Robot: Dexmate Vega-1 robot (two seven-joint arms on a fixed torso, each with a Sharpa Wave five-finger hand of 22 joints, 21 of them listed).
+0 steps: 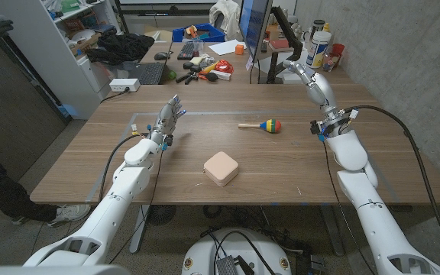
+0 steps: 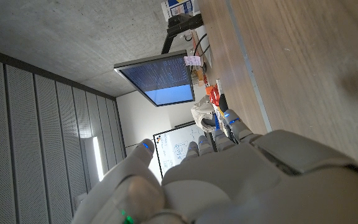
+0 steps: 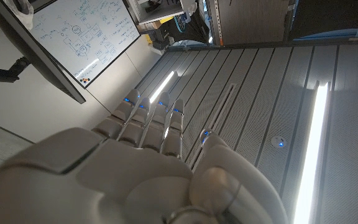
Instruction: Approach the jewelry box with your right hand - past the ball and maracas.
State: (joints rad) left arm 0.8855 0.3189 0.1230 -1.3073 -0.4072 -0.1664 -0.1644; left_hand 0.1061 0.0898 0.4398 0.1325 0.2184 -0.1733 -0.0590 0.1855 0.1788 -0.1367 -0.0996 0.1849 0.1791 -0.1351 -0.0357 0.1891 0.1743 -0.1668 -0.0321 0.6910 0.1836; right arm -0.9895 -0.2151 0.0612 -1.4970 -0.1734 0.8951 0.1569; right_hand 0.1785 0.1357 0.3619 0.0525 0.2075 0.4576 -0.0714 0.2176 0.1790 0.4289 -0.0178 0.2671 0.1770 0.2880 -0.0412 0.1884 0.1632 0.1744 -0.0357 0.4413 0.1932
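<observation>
Head view: approach barely begun | right hand [image 1: 312,79] raised at 2 o'clock, fingers apart, empty | maraca [image 1: 263,125] between it and the jewelry box [image 1: 221,168] mid-desk [image 1: 296,164] | left hand [image 1: 168,120] spread, empty.

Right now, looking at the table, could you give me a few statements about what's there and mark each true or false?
1. The pink jewelry box sits closed on the table. True.
2. The right hand holds the maraca. False: the maraca lies on the table, apart from the raised hand.
3. The left hand holds nothing, fingers apart. True.
4. The maraca lies on top of the jewelry box. False: it lies farther back, apart from it.
</observation>
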